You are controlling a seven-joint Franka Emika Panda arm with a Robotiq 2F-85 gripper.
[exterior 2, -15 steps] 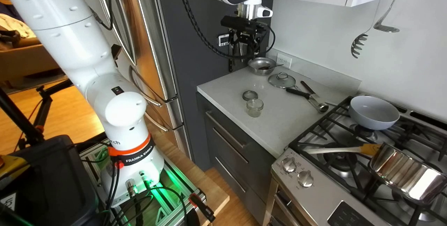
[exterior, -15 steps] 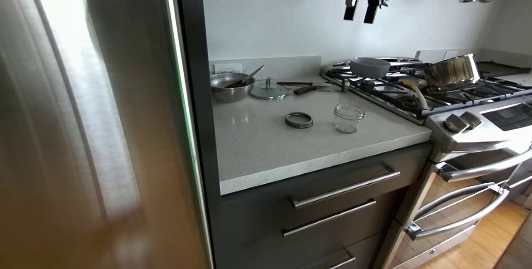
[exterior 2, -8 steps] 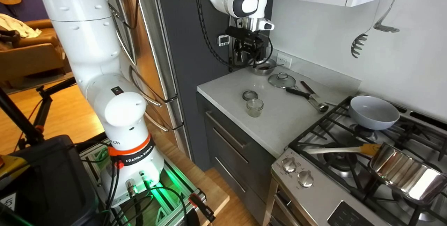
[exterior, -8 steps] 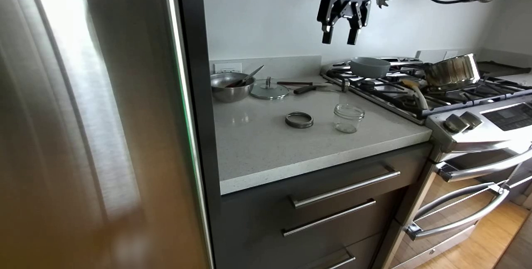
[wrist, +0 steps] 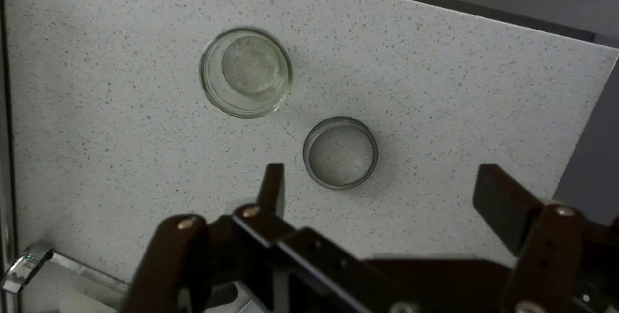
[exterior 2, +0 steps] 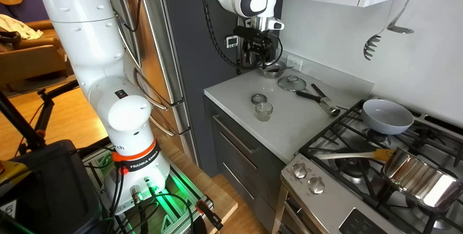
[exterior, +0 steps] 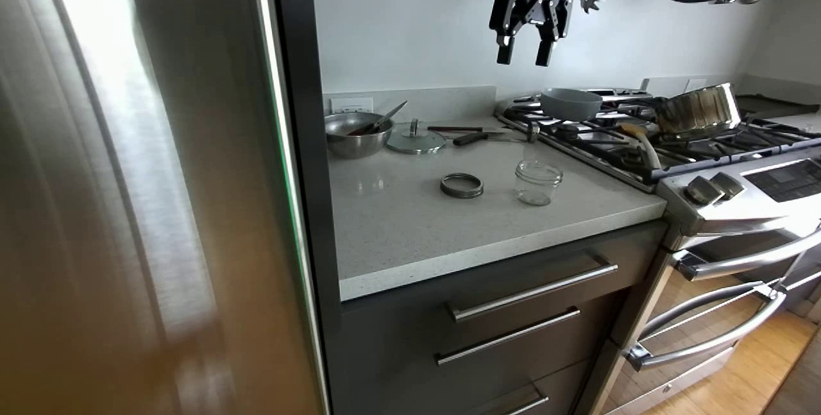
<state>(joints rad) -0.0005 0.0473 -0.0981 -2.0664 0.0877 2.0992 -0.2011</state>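
My gripper (exterior: 524, 56) is open and empty, high above the counter with its fingers pointing down. In the wrist view its two fingertips (wrist: 379, 172) are wide apart. A metal jar ring (wrist: 314, 168) lies flat on the counter below; in the wrist view it appears between the fingers and a little beyond their tips. It also shows in both exterior views (exterior: 462, 193) (exterior 2: 259, 99). A clear glass jar (wrist: 249, 72), open and upright, stands beside the ring, nearer the stove (exterior: 537, 184) (exterior 2: 264, 112). In an exterior view the gripper (exterior 2: 255, 55) is dark and its fingertips are hard to make out.
On the pale counter (exterior: 410, 235) stand a steel bowl (exterior: 359, 145) with utensils, a glass lid (exterior: 415, 140) and black-handled utensils (exterior: 471, 138). The stove holds a grey bowl (exterior 2: 387, 116) and a tilted steel pot (exterior 2: 421, 179). A tall fridge (exterior: 160, 177) borders the counter. Utensils hang on the wall.
The open gripper came down and to the left in an exterior view during the first half second. Since then it has risen only very slightly. The ring and jar have not moved.
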